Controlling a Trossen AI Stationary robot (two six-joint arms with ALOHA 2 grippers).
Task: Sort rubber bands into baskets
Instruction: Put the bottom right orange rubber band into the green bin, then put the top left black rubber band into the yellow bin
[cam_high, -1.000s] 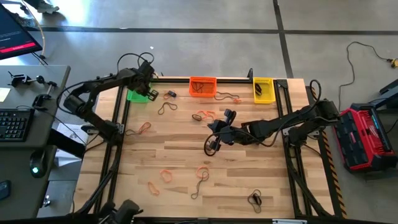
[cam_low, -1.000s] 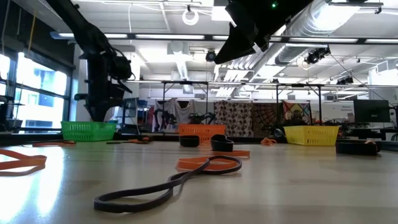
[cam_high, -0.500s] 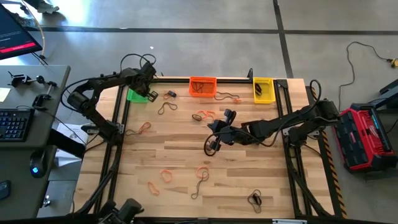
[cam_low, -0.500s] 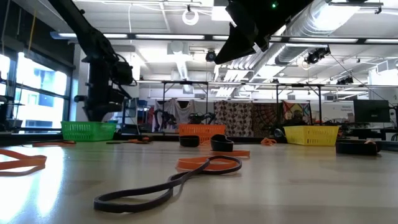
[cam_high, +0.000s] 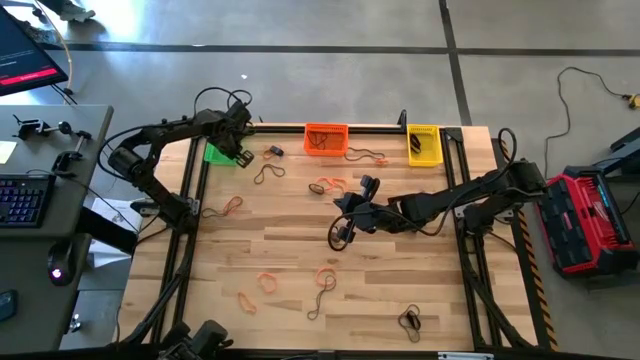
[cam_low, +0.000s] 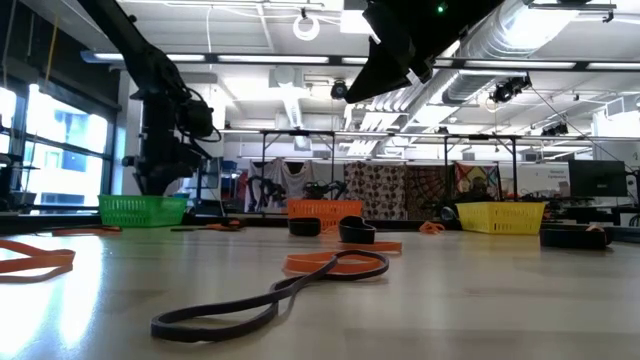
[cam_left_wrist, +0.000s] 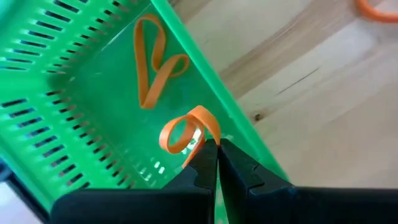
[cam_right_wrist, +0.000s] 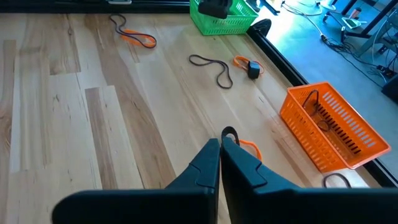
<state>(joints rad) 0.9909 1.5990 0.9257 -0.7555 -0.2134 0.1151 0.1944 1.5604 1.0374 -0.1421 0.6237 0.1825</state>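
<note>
So the left gripper (cam_left_wrist: 216, 149) is hanging right over the green basket (cam_left_wrist: 56, 81), fingers pinched together on an orange band (cam_left_wrist: 186, 132) that's curling up off the tips. It's sitting just inside the near wall, close to the rim, and another orange band (cam_left_wrist: 152, 59) is already lying on the basket floor. My take: nudge a touch further toward the middle before letting go, because a floppy loop released this near the edge could drape over the wall or flop back onto the table (cam_high: 400, 270). Open wide so it doesn't cling to a fingertip.

Meanwhile the right gripper (cam_right_wrist: 220, 148) is hovering over mid-table, closed and empty as far as I can see, near the orange basket (cam_right_wrist: 333, 127). Plenty of loose bands (cam_high: 325, 280) are waiting on the wood.
</note>
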